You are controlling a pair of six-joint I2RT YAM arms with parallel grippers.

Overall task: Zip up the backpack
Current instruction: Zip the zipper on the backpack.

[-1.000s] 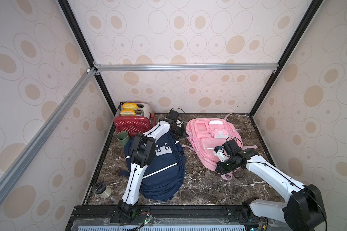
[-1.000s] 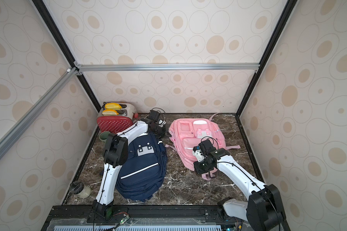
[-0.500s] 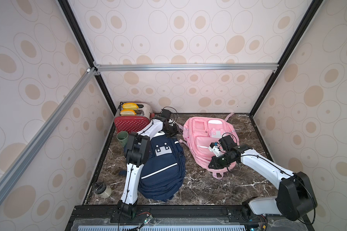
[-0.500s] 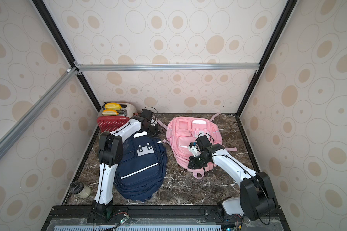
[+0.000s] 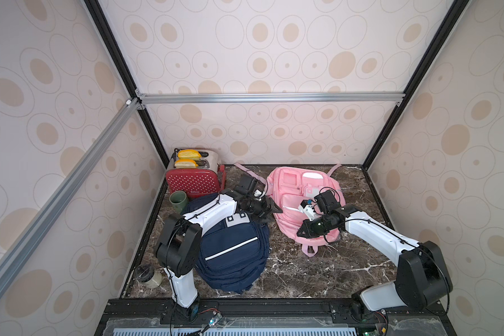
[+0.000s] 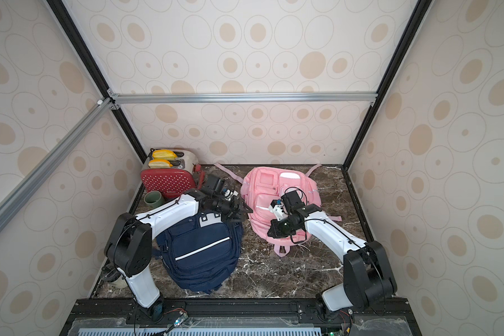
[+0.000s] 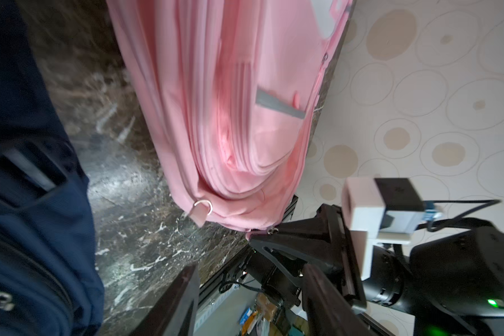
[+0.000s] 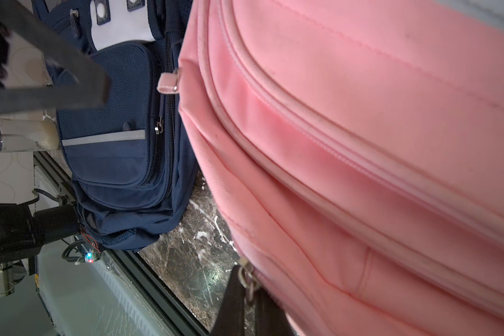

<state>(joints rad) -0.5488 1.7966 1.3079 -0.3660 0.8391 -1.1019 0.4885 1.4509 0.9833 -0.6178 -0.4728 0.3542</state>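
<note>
A pink backpack (image 5: 298,186) (image 6: 275,186) lies at the back right of the marble table, and a navy backpack (image 5: 230,253) (image 6: 200,256) lies to its left. My right gripper (image 5: 301,232) (image 6: 271,231) (image 8: 249,293) is shut on a metal zipper pull (image 8: 246,279) (image 7: 272,230) at the pink backpack's (image 8: 361,145) near edge. The zipper seams facing the right wrist camera look closed. My left gripper (image 5: 274,211) (image 6: 243,211) (image 7: 250,291) hangs open and empty between the two bags, beside the pink backpack's (image 7: 230,101) left side.
A red toaster (image 5: 191,180) with yellow slices stands at the back left, with a green mug (image 5: 178,200) in front of it. A small jar (image 5: 147,276) sits at the front left edge. Enclosure walls close in on three sides.
My left gripper opened and swung from the back toward the gap between the bags. My right gripper moved left with the zipper pull, and the pink backpack shifted slightly left.
</note>
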